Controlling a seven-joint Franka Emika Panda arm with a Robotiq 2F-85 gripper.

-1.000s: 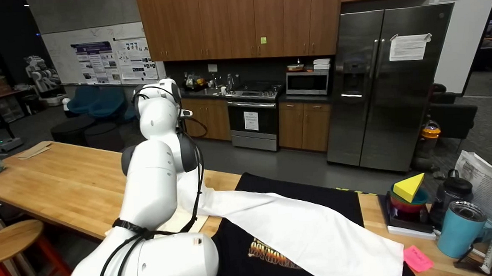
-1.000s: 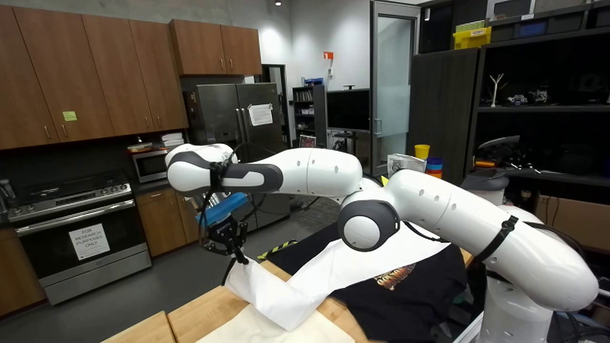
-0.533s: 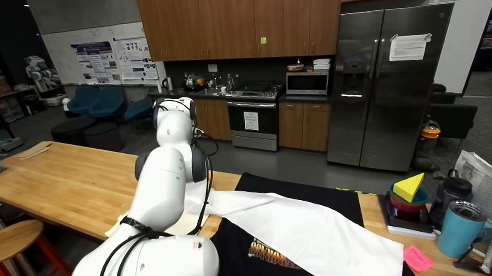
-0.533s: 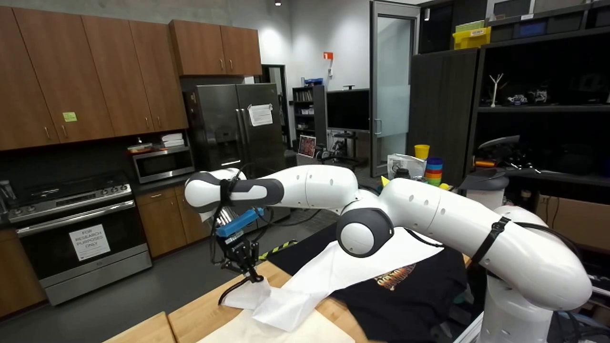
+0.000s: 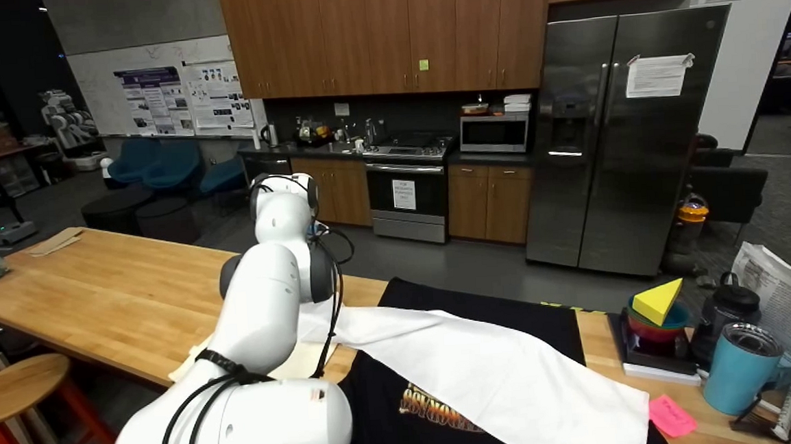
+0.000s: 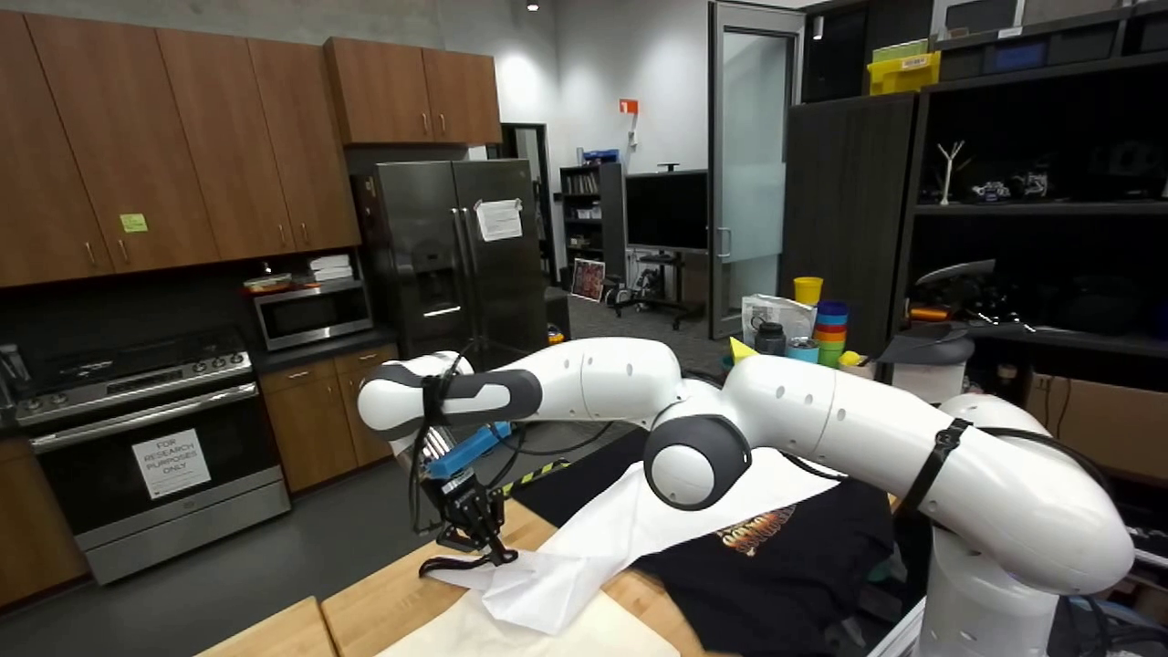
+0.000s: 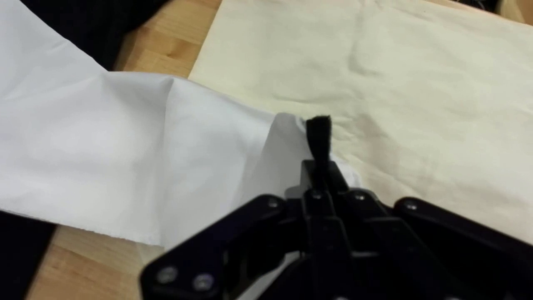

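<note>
My gripper (image 6: 497, 553) is low over the wooden table at the end of a long white cloth (image 6: 547, 589). In the wrist view the fingers (image 7: 322, 173) are closed together on a black strap (image 7: 319, 135) that sticks out between the tips. In an exterior view the strap (image 6: 447, 566) trails onto the white cloth and table. The white cloth also shows in the wrist view (image 7: 125, 146), and its far part (image 5: 473, 361) spreads over a black shirt (image 5: 379, 401) with orange lettering. A cream cloth (image 7: 416, 83) lies beside the gripper. The arm hides the gripper in an exterior view.
The wooden table (image 5: 117, 280) runs under the cloths. At one end stand a blue tumbler (image 5: 737, 369), a black bottle (image 5: 724, 312), and bowls with a yellow wedge (image 5: 658, 302). A pink note (image 5: 672, 416) lies near the white cloth's end. A wooden stool (image 5: 21, 389) stands beside the table.
My gripper has moved down and toward the shirt side. The raised end of the white cloth has come down with it onto the table, and the strap now lies lower. The fingers stay shut.
</note>
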